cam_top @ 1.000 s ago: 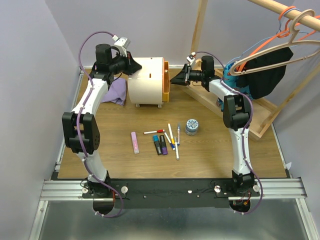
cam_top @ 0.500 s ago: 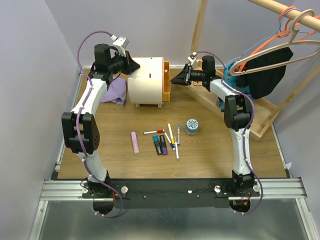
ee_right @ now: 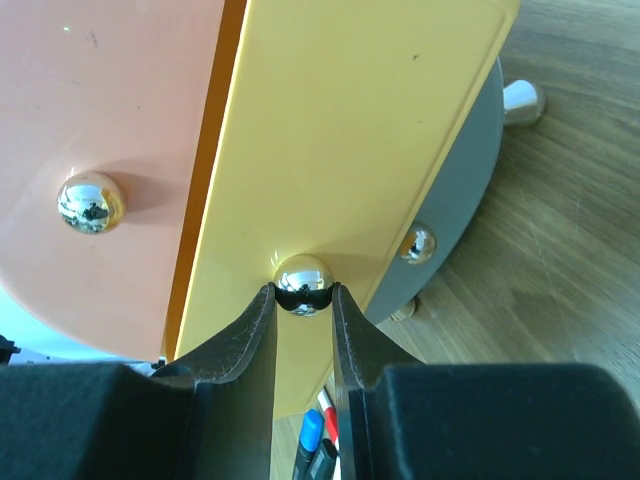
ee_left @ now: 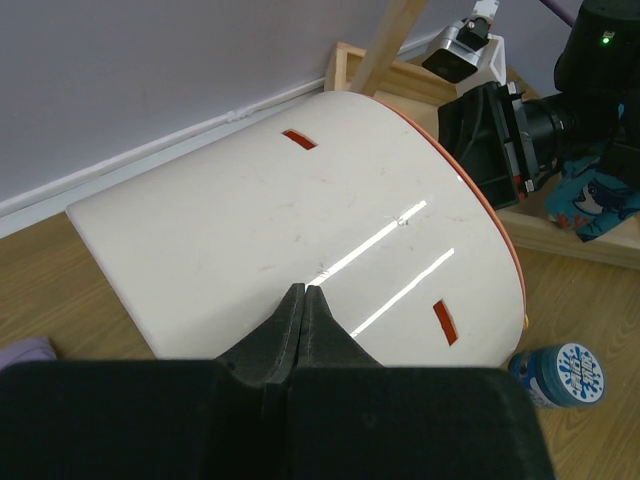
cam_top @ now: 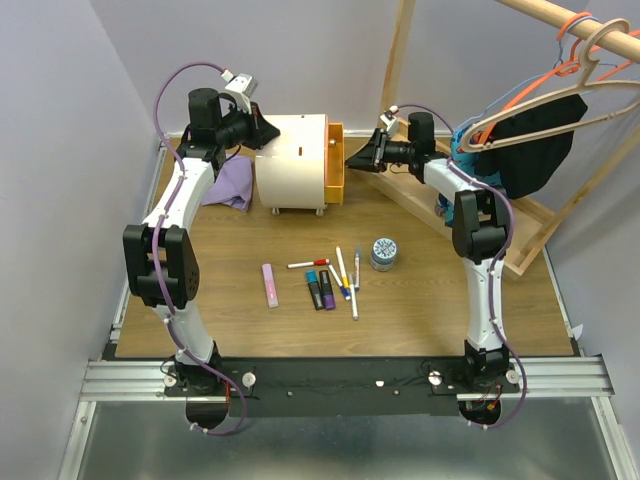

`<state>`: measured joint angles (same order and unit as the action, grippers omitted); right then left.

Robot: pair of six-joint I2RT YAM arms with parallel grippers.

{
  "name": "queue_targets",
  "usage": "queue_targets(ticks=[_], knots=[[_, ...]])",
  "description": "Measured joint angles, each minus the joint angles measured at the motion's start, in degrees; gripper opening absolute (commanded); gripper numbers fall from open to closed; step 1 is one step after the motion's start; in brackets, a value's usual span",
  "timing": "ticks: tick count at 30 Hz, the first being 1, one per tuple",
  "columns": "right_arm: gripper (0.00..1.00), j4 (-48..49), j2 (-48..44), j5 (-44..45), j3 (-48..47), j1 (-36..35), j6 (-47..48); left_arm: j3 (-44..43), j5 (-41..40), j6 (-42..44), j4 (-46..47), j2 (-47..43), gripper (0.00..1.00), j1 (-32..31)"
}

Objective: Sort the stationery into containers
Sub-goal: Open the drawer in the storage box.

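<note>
The cream-white chest (cam_top: pixel 293 160) lies at the back of the table, one yellow-orange drawer (cam_top: pixel 335 165) pulled partly out to the right. My right gripper (cam_top: pixel 354 157) is shut on that drawer's shiny knob (ee_right: pixel 302 281), a finger on either side of it. My left gripper (cam_top: pixel 268 134) is shut and empty, its tips (ee_left: pixel 303 291) resting against the chest's white shell (ee_left: pixel 280 220). The stationery lies on the wood in front: a pink bar (cam_top: pixel 270 285), dark markers (cam_top: pixel 320 290), thin white pens (cam_top: pixel 346 275) and a round tin (cam_top: pixel 383 253).
A purple cloth (cam_top: pixel 232 185) lies left of the chest. At the back right a wooden clothes rack tray (cam_top: pixel 500 235) holds hangers (cam_top: pixel 580 45) and a dark garment (cam_top: pixel 530 145). Two other drawer knobs (ee_right: pixel 91 200) (ee_right: pixel 418 243) flank the held one.
My right gripper has drawn back to the right with the knob, and the drawer has slid a little further out of the chest. The left arm has held still.
</note>
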<state>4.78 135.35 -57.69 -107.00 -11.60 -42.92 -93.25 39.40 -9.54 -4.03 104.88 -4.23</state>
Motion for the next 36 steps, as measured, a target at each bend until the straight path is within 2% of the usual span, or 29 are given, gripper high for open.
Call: queue_targets(ticks=[13, 14, 15, 17, 27, 30, 36], knots=[[0.13, -2.12, -1.31, 0.20, 1.11, 0.92, 2.05, 0.07, -0.02, 0.00, 0.13, 0.00, 0.00, 0.00], [0.16, -2.43, -1.42, 0.28, 1.14, 0.94, 2.27, 0.07, -0.04, -0.02, 0.13, 0.00, 0.00, 0.00], [0.30, -2.58, -1.46, 0.35, 1.14, 0.96, 2.36, 0.07, -0.04, -0.02, 0.13, 0.00, 0.00, 0.00], [0.38, -2.84, -1.57, 0.42, 1.22, 1.03, 2.49, 0.07, -0.07, 0.00, 0.13, 0.00, 0.00, 0.00], [0.40, -4.57, -2.58, 1.16, 2.03, 1.29, 3.52, 0.07, -0.26, 0.07, 0.17, 0.02, 0.00, 0.02], [0.42, -4.98, -2.93, 1.31, 2.49, 1.55, 4.00, 0.04, -0.24, 0.04, 0.37, 0.02, 0.04, 0.09], [0.43, -6.19, -3.58, 2.40, 4.44, 2.49, 5.25, -2.40, -0.20, 0.11, -2.10, 0.04, 0.00, -1.25]])
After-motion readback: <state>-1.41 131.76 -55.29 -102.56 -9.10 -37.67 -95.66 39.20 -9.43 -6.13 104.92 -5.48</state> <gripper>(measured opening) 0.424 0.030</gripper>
